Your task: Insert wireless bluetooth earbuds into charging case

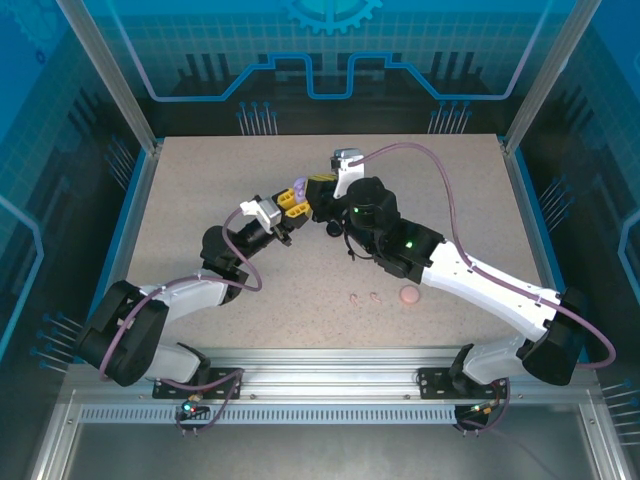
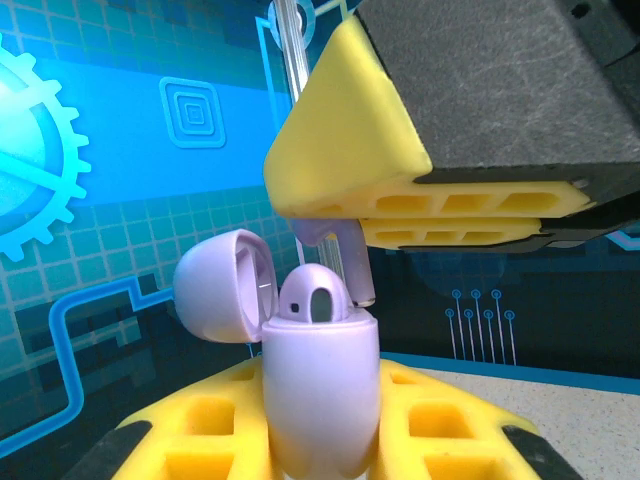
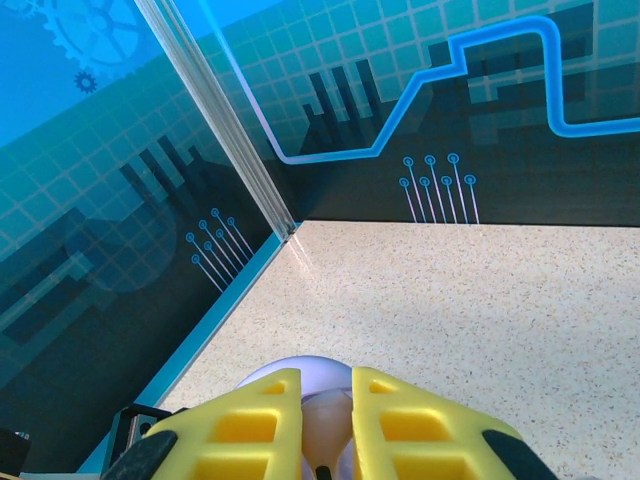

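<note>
The left arm reaches in from the left edge of the speckled beige tabletop (image 1: pixel 200 180) toward its middle. The left gripper (image 2: pixel 320 440), with yellow honeycomb-patterned fingers (image 2: pixel 200 425), is clamped tight on the lower body of a smooth, glossy, egg-shaped lilac charging case (image 2: pixel 320 385) and holds it upright above the table. The case's rounded lid (image 2: pixel 220 285) is flipped open to the left. A domed lilac piece with a dark oval opening (image 2: pixel 315 298) rises from the case's mouth; it looks like a seated earbud, though I cannot be sure.

Just above the case, the right gripper (image 2: pixel 420 205) comes in from the right with its yellow fingers nearly together. They pinch a small stemmed lilac earbud (image 2: pixel 345 250), and its stem hangs down with the tip just behind the rim of the open case. From the right wrist, a lilac shape (image 3: pixel 325 410) sits in the narrow gap between the two yellow fingers (image 3: pixel 250 425), with the curved lilac case (image 3: pixel 290 370) right beneath.

Further right, on the table in front of the right arm, lie two tiny pale pink earbuds (image 1: pixel 355 297) (image 1: pixel 375 296), close together. A small round pale pink case (image 1: pixel 408 295) sits just beside them.
</note>
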Tool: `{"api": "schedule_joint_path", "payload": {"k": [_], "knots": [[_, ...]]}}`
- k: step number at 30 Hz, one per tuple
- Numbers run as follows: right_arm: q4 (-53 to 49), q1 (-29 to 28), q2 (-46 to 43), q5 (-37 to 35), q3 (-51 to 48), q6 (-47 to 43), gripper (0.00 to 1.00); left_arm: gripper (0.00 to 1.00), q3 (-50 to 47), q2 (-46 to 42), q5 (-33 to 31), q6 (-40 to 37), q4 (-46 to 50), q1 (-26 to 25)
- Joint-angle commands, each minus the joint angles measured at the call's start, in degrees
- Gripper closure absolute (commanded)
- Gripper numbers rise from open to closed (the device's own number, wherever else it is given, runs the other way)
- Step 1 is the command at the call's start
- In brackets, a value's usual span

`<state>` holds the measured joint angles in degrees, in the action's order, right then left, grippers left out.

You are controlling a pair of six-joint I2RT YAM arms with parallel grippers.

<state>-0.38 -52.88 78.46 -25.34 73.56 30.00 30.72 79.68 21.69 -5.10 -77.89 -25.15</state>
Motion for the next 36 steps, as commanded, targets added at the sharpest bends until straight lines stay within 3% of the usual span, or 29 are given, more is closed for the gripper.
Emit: {"api": "schedule_joint_path", "payload": {"k": [1,21,24,27,29,32,36], "knots": [[1.5,-0.4,0.8,-0.6,0.2,0.9,0.86,1.00,1.6,-0.4,-0.9,-1.2,-2.4,-0.4],[-1.7,0.4,2.5,1.5,0.6,4.1,0.87,1.00,1.8,-0.6,-0.9,-1.1,-2.4,-0.4],[-2.8,0.4,2.9,1.2,1.6,4.8,0.80,1.00,1.8,-0.4,-0.9,-1.0,-2.4,-0.4],[-3.8,0.6,3.0,0.0,3.4,5.1,0.55,1.00,1.5,-0.5,-0.9,-0.9,-2.4,-0.4],[-4.2,1.1,2.6,0.3,5.1,4.9,0.45,1.00,1.4,-0.5,-0.9,-0.7,-2.4,-0.4],[-4.8,2.0,1.7,0.8,7.3,4.6,0.35,1.00,1.2,-0.4,-1.0,-0.4,-2.4,-0.4],[-6.7,3.4,0.4,2.8,9.5,4.7,0.29,1.00,0.6,-0.5,-1.1,-0.2,-2.4,-0.4]]}}
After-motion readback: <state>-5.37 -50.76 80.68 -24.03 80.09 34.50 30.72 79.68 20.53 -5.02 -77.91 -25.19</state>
